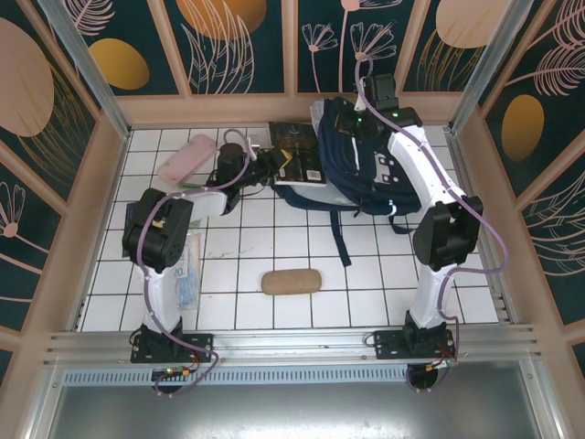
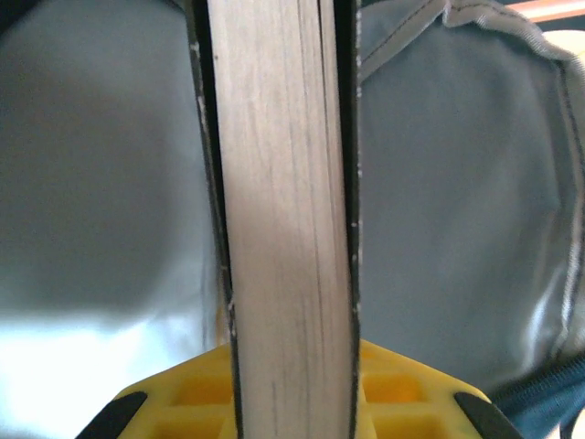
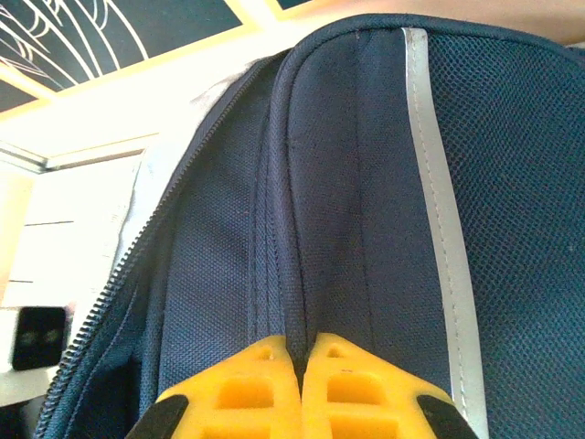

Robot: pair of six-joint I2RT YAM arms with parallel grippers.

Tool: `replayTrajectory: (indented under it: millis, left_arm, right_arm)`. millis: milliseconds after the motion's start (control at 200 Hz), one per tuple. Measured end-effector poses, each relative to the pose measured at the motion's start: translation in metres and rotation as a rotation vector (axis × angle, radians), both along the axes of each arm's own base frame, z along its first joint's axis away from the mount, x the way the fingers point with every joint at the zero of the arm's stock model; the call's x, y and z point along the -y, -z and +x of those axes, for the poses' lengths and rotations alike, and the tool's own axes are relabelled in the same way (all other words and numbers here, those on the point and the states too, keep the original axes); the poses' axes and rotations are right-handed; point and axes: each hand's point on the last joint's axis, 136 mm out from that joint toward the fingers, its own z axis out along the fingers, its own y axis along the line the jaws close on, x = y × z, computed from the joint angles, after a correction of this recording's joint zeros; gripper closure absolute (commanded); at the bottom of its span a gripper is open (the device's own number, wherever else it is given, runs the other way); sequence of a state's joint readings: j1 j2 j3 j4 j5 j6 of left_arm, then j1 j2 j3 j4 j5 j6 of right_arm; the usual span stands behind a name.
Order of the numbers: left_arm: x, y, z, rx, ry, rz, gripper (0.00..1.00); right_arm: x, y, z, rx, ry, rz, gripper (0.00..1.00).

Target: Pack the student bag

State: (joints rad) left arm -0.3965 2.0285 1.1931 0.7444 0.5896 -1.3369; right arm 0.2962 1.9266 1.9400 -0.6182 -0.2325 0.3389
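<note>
Although pale gilt markings show on the dark cover of the book (image 1: 297, 151), they are too small to read from above, and the light patches on the student bag (image 1: 361, 169) are just as hard to make out. That bag, the biggest thing on the table (image 1: 274, 229), lies at the far side, right of centre and close to the back wall. It is navy fabric with thin white stripes, and dark straps run toward the near edge. Close up it shows woven navy mesh, a pale reflective stripe (image 3: 439, 229) running down it and a zip (image 3: 101, 311) along its edge. The right gripper (image 3: 300, 343) is pinched closed on a ridge of the bag's fabric at its top. The left gripper (image 2: 292, 366) clamps the book, whose cream page edge stands between the yellow fingers (image 2: 192, 398), with grey lining (image 2: 457, 229) on both sides. White tiles with dark grid lines cover the table. Wood-framed panels (image 1: 238, 46) wall it in, painted dark teal with orange discs and pale leaf outlines. A pink case (image 1: 187, 157) lies far left, and a tan oblong pouch (image 1: 291, 282) lies nearer the front.
</note>
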Motion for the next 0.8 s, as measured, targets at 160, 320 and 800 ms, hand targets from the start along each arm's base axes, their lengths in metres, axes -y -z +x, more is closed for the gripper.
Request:
replayTrajectory:
  millis: [160, 320, 800]
  left_arm:
    - [0.044, -0.002, 0.01, 0.014, 0.027, -0.021, 1.0]
    - [0.097, 0.008, 0.014, -0.004, 0.058, -0.032, 1.0]
    - [0.212, 0.039, 0.031, -0.016, 0.077, 0.12, 0.46]
  right_arm:
    - [-0.006, -0.001, -0.003, -0.028, -0.011, 0.056, 1.0]
    - [-0.01, -0.004, -0.005, -0.049, -0.017, 0.117, 1.0]
    - [0.007, -0.016, -0.002, -0.041, 0.028, 0.189, 1.0]
